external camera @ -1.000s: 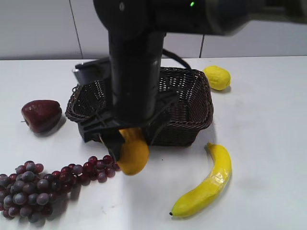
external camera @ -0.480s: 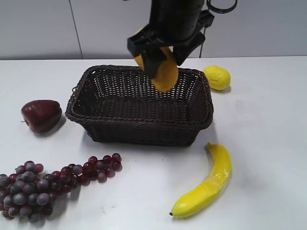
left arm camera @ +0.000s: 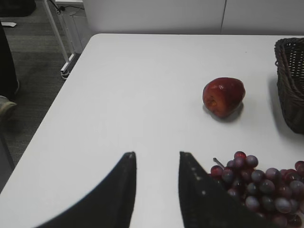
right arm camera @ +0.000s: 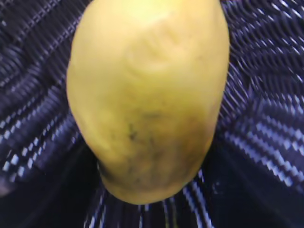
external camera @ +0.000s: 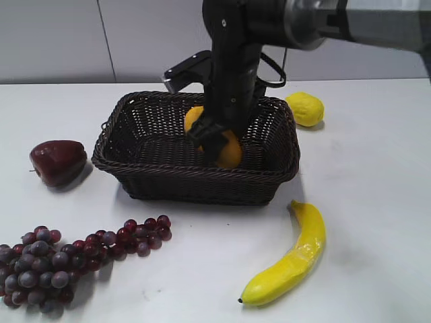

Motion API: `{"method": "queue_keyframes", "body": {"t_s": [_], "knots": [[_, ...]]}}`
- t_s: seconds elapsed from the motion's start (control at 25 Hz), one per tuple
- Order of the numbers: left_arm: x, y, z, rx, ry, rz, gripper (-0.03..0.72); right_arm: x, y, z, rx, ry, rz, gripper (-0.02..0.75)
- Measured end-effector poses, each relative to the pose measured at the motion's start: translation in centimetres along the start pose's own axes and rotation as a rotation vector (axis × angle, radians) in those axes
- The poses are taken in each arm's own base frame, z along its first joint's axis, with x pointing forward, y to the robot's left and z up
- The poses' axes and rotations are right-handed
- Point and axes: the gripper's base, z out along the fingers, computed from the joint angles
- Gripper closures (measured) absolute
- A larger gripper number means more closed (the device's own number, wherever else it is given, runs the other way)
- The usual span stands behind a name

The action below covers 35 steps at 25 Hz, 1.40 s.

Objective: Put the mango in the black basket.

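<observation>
Exterior view. We list the right claw (external camera: pixel 215 143) reaching down into the black basket (external camera: pixel 195 182), its fingers closed around the mango (external camera: pixel 229 151). The mango sits low inside the basket, its orange-yellow skin showing on both sides of the claw; whether it touches the basket floor we cannot tell. Beyond the claw and to its right, outside the basket's far corner, lies a lemon (external camera: pixel 304 109). Nearer the camera and right of the claw, a banana (external camera: pixel 289 259) lies on the white table (external camera: pixel 377 202). Left of the claw, beside the basket's left wall but apart from it, we note a dark red apple (external camera: pixel 58 161). A bunch of red grapes (external camera: pixel 67 259) lies in front of the basket on the left.

Left wrist view. We record the left claw (left arm camera: pixel 156 164) held above the table, its two dark fingers narrowly parted with nothing between them. The grapes (left arm camera: pixel 256 183) lie just right of the claw; the apple (left arm camera: pixel 223 96) sits ahead and to the right, with the basket's edge (left arm camera: pixel 289 85) further right.

Right wrist view. The mango (right arm camera: pixel 147 95) fills the frame directly before the claw, with the basket's dark weave (right arm camera: pixel 266 118) all around it. The fingers themselves are dark blurs at the lower left and lower right here.
</observation>
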Motion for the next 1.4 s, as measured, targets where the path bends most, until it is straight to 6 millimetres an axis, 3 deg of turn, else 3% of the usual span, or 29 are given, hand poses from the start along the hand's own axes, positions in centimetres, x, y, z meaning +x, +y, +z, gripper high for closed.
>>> {"method": "queue_keyframes", "body": {"t_s": [0.08,0.24,0.36,0.44,0.56,0.76,0.88,1.12,1.4], "knots": [[0.0,0.0,0.0,0.000,0.000,0.000,0.448,-0.2,0.0,1.0,0.005,-0.009,-0.004,0.229],[0.0,0.0,0.0,0.000,0.000,0.000,0.448,-0.2,0.1,1.2,-0.003,-0.015,0.002,0.225],[0.0,0.0,0.0,0.000,0.000,0.000,0.448,-0.3,0.1,1.1,-0.003,-0.013,0.001,0.113],[0.0,0.0,0.0,0.000,0.000,0.000,0.448,-0.4,0.0,0.6,-0.005,0.002,0.005,0.110],[0.0,0.0,0.0,0.000,0.000,0.000,0.448,-1.0,-0.2,-1.3,-0.006,0.020,0.043,0.136],[0.0,0.0,0.0,0.000,0.000,0.000,0.448,-3.2,-0.8,-6.3,-0.012,-0.130,0.125,0.143],[0.0,0.0,0.0,0.000,0.000,0.000,0.448,-3.2,-1.1,-9.7,-0.021,-0.206,0.152,0.144],[0.0,0.0,0.0,0.000,0.000,0.000,0.448,-0.3,-4.7,-14.9,0.017,-0.267,0.248,0.145],[0.0,0.0,0.0,0.000,0.000,0.000,0.448,6.7,-10.0,-16.1,0.050,-0.171,0.415,0.146]]}}
